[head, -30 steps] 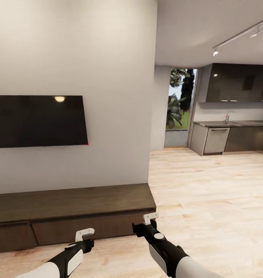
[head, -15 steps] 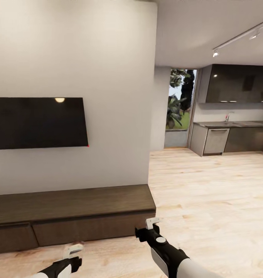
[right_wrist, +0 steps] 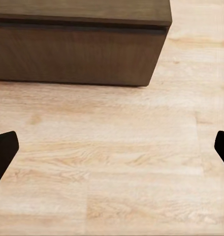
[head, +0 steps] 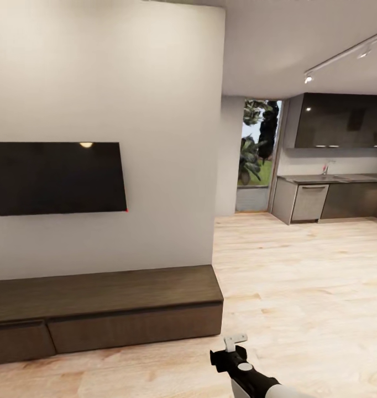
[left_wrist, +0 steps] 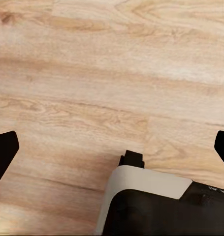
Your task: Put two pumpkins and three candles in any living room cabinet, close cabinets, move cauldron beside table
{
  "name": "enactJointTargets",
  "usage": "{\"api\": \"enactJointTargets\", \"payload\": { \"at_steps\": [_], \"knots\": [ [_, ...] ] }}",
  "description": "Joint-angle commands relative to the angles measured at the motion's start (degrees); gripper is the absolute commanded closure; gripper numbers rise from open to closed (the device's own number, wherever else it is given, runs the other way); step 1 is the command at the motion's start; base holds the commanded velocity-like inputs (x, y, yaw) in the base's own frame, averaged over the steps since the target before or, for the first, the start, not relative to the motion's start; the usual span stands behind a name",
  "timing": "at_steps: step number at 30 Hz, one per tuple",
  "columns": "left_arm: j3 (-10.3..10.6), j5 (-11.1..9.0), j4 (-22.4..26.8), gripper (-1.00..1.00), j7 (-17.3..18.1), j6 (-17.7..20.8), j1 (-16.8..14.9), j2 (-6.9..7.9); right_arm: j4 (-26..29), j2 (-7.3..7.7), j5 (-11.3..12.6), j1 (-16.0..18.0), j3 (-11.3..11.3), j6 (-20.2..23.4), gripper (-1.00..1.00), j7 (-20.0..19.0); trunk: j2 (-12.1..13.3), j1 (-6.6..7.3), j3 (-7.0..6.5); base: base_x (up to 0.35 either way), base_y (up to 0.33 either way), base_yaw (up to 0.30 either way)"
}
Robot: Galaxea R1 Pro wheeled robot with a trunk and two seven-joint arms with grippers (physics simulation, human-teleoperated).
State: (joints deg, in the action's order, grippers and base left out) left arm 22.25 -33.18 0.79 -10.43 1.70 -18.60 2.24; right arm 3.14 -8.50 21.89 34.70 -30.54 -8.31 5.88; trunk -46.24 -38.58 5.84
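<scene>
Both arms have sunk toward the bottom of the head view since a second ago: the left one has dropped out past the lower edge, and the right gripper point(head: 236, 344) now sits lower, at the bottom centre-right. The whole picture has also slid down a little, so I take it the head has tilted up a touch.

The cabinet point(head: 105, 307) runs along the lower left of the head view, its long axis lying left to right under the wall-mounted TV point(head: 58, 178), every drawer front flush and shut as far as I can see. From the right gripper it lies ahead and to the left, with a strip of wood floor point(head: 299, 287) between them. The right arm is the nearer one, and its wrist view looks straight at the cabinet's right end point(right_wrist: 80, 51).

Both wrist views show dark fingertips point(right_wrist: 3, 150) at the far side edges, so I judge both grippers spread wide and holding nothing. The left gripper point(left_wrist: 112, 147) looks down at bare floor over a white-and-black piece of the robot point(left_wrist: 151, 204).

Pumpkins, candles, cauldron and table are somewhere outside what I see, so my next job is probably to turn and find them.
</scene>
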Motion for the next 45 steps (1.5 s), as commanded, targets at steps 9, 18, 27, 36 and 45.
{"api": "enactJointTargets", "payload": {
  "at_steps": [9, 18, 27, 36, 45],
  "knots": [
    [0.44, -0.46, 0.03, -1.00, -0.24, -0.02, 5.39, -0.47, -3.98, 0.48, 0.35, -0.37, -0.52, -0.92, -1.00, 0.15, 3.56, 1.97, -1.53, 0.000, 0.000, 0.000],
    [0.43, -0.48, 0.04, -1.00, -0.21, -0.10, 9.59, -1.46, -5.94, 0.50, 0.27, -3.71, -0.54, -0.64, -1.00, 0.09, 7.17, 3.95, -3.15, 0.000, 0.000, 0.000],
    [0.43, -0.48, 0.00, -1.00, -0.21, -0.11, 11.03, -1.53, -5.98, 0.54, 0.02, -6.93, -0.58, -0.55, -1.00, 0.10, 10.78, 5.92, -4.76, 0.000, 0.000, 0.000],
    [0.43, -0.48, 0.00, -1.00, -0.21, -1.65, 12.03, -1.45, -6.01, 1.74, -0.10, -9.68, -0.58, -0.88, -1.00, 0.10, 14.39, 7.90, -6.38, 0.000, 0.000, 0.000],
    [0.43, -0.48, 0.00, -1.00, -0.21, -2.47, 12.74, -1.13, -6.04, 2.19, -0.26, -12.74, -0.66, 0.84, -1.00, -0.38, 17.99, 9.88, -7.70, 0.000, 0.000, 0.000]
  ]
}}
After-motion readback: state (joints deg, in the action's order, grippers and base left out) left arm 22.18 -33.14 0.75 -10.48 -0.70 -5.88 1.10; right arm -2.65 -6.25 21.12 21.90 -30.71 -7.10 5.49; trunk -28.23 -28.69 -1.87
